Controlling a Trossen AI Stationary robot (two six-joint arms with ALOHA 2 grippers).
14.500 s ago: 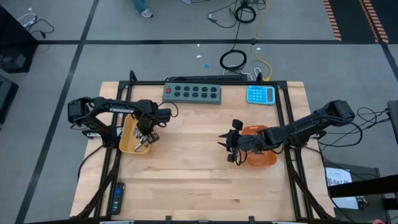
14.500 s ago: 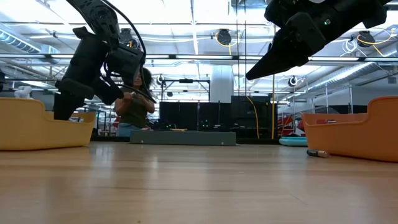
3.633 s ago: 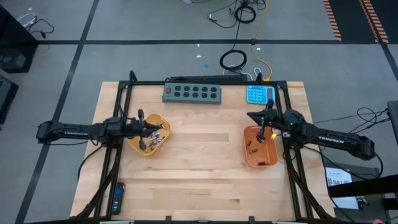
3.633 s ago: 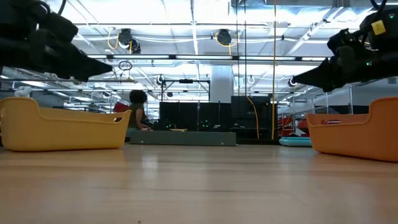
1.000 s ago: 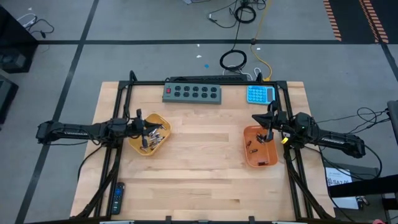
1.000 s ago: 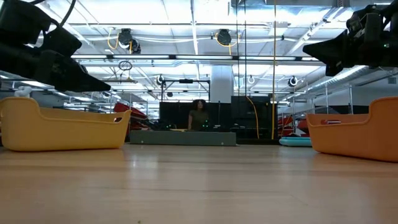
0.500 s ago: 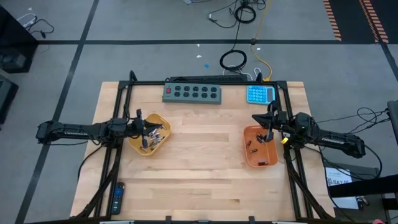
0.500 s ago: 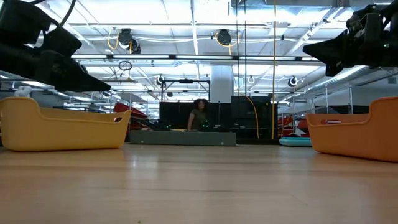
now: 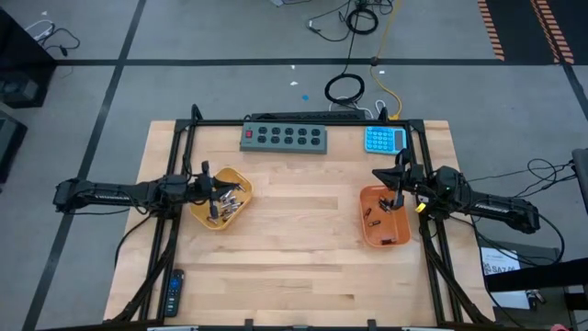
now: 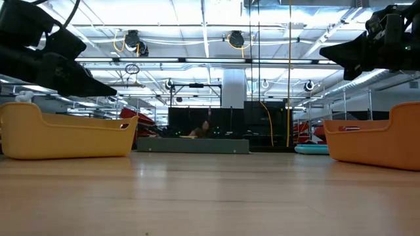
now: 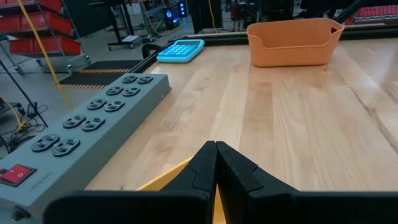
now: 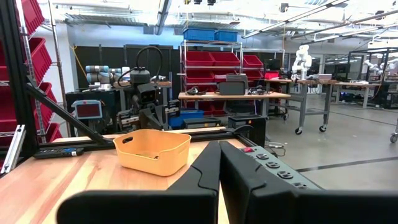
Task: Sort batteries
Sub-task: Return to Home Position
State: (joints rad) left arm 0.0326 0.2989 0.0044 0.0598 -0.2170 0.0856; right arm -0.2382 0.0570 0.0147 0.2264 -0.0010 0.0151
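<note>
Both arms raised since fourteen seconds ago — left gripper (image 9: 209, 180) over the yellow plastic bin (image 9: 200, 217), right gripper (image 9: 398, 180) over the orange plastic bin (image 9: 391, 232); each pair of fingers pressed together. Silvery batteries (image 9: 226, 204) in yellow — dark batteries (image 9: 372, 219) in orange.

Silver batteries (image 9: 226, 199): small silvery-white cylinders with dark ends, heaped loosely inside the yellow bin (image 9: 197, 214) on the left side of the desk (image 9: 303, 248). They lie at mixed angles and overlap, mostly toward the bin's right half. Count not readable.

Dark batteries (image 9: 370, 218): thinner and black. A few lie flat on the floor of the orange bin (image 9: 395, 232) on the desk's right side. They lie scattered from the bin's left side to about its middle. From the low view, the bin walls hide both groups.
</note>
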